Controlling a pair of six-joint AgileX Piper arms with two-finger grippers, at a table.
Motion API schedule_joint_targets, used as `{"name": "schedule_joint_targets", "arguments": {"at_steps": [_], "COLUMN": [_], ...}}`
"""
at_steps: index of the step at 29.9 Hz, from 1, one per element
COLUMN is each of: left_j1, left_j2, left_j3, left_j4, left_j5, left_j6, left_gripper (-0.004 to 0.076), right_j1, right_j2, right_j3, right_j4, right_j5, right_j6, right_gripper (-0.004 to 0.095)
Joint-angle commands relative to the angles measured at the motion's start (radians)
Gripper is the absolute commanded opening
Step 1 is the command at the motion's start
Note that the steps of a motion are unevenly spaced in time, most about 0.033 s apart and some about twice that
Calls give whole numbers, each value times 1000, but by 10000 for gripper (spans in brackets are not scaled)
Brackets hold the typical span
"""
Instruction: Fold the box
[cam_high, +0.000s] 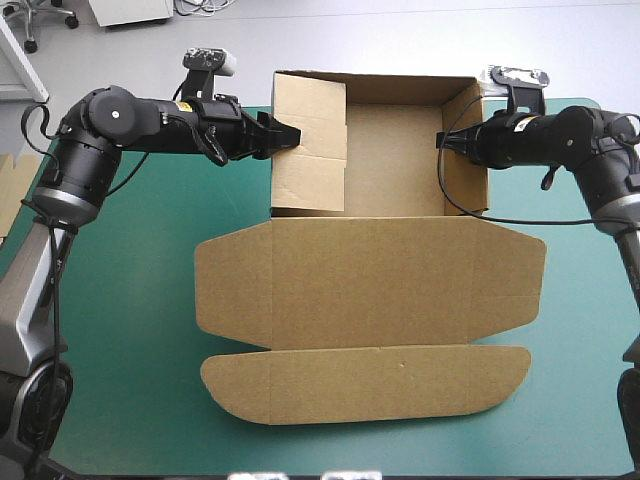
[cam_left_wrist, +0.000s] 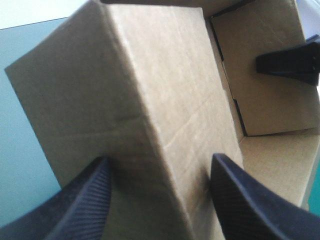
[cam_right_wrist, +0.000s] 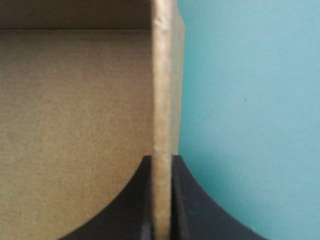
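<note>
the box is an even brown all over, its creases showing as thin darker lines. the inside of its raised tray is a duller, shaded brown, and in the right wrist view the wall's cut edge is a paler brown. the worktop has a plain teal-green cover. the left tool has black fingers marked with fine parallel ridges. the right tool is smooth black. a strip of board at the worktop's left edge is brown too.
</note>
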Motion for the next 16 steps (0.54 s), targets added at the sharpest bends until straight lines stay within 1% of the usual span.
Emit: {"name": "schedule_joint_targets", "arguments": {"at_steps": [1, 5, 9, 11, 13, 16], "left_j1": [-6, -6, -39, -60, -68, -68], "left_j2": [-42, -42, -31, -22, -7, 23], "left_j3": [-50, -52, -52, -52, -63, -86], "left_j4": [18, 79, 178, 223, 280, 313], "left_j5": [-22, 4, 11, 13, 15, 34], "left_j6": [-50, -94, -139, -148, -192, -219], "left_gripper": [419, 419, 410, 405, 405, 405], "right_j1": [15, 15, 15, 15, 15, 15], "right_j2": [-23, -8, -4, -4, -4, -4], "right_j3": [-32, -32, -32, -32, -32, -32], "right_j4": [71, 69, 69, 69, 65, 64], "right_j5": [-51, -65, -71, -71, -71, -70], "right_j6": [24, 34, 34, 34, 34, 31], "right_gripper": [-13, -12, -12, -12, -12, -12]}}
